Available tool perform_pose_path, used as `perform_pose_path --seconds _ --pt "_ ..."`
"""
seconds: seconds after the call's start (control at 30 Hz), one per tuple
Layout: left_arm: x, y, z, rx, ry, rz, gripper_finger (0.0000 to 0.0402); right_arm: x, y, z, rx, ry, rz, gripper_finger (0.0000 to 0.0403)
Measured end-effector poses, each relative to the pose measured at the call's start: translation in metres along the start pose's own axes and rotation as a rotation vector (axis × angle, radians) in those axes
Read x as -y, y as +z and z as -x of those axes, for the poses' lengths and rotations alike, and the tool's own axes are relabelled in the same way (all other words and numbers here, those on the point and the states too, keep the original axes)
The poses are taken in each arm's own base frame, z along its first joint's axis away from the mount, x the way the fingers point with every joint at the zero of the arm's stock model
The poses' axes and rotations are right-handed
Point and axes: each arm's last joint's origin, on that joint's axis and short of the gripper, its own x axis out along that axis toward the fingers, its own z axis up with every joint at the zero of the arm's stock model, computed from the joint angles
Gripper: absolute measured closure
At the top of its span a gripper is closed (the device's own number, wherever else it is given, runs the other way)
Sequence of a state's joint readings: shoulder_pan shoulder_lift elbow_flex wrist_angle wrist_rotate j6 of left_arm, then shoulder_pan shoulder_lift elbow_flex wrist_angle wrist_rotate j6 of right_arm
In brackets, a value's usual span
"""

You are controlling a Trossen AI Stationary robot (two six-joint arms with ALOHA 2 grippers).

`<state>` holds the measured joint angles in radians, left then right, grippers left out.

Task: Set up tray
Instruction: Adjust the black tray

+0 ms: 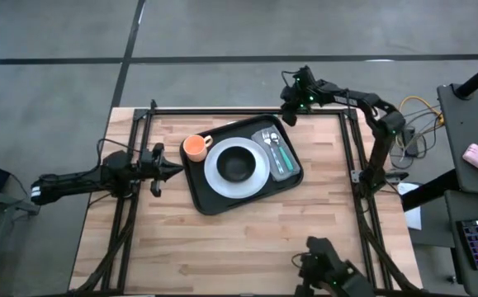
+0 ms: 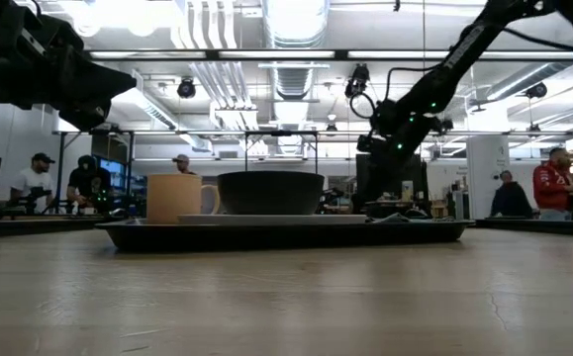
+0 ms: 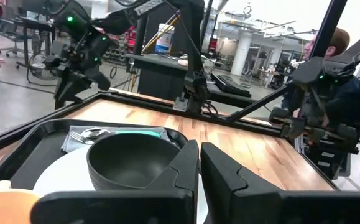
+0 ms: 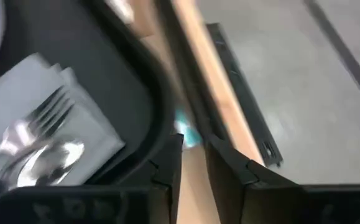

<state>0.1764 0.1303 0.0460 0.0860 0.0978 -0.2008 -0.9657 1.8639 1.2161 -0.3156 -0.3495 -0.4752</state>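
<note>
The tray (image 1: 210, 198) on the bench (image 1: 247, 247) holds plate (image 1: 255, 183), bowl (image 1: 237, 162) and cup (image 1: 194, 147); left gripper (image 1: 175, 171) closed beside it, right gripper (image 1: 288, 118) narrow, empty.

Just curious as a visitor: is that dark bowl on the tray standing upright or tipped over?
Upright. The bowl sits level on the white plate, rim up, and the left wrist view looks into its open hollow.

So 4 cams: the high one looks straight down on the whole surface (image 1: 222, 247). The low one sits at surface level, facing the room. Both wrist cams look along their own claw, up close. All 4 catch the tray (image 1: 214, 198), with the bowl (image 3: 130, 158) showing in 3.
</note>
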Motion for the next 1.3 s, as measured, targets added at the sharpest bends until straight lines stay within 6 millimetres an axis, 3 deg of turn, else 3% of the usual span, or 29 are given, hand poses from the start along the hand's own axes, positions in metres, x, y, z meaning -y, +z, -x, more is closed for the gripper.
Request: perform_pose_path --seconds 0.33,0.67,0.87,1.07,1.3 --pt "-0.001 -0.006 0.000 -0.062 0.014 0.051 0.0402 0.009 0.015 -0.004 -0.122 0.105 0.346 0.0353" --pt "-0.001 -0.006 0.000 -0.060 0.015 0.051 0.0402 0.004 0.014 -0.014 -0.255 0.074 0.676 0.0281" --pt "-0.001 -0.006 0.000 -0.060 0.014 0.051 0.0402 -0.001 0.018 -0.016 -0.244 0.087 0.808 0.0254" --pt "-0.002 -0.006 0.000 -0.056 0.032 0.050 0.0402 -0.002 0.013 -0.026 -0.247 0.129 0.968 0.0261" --pt "-0.002 -0.006 0.000 -0.055 0.038 0.050 0.0402 0.001 0.017 -0.030 -0.212 0.075 1.024 0.0286"
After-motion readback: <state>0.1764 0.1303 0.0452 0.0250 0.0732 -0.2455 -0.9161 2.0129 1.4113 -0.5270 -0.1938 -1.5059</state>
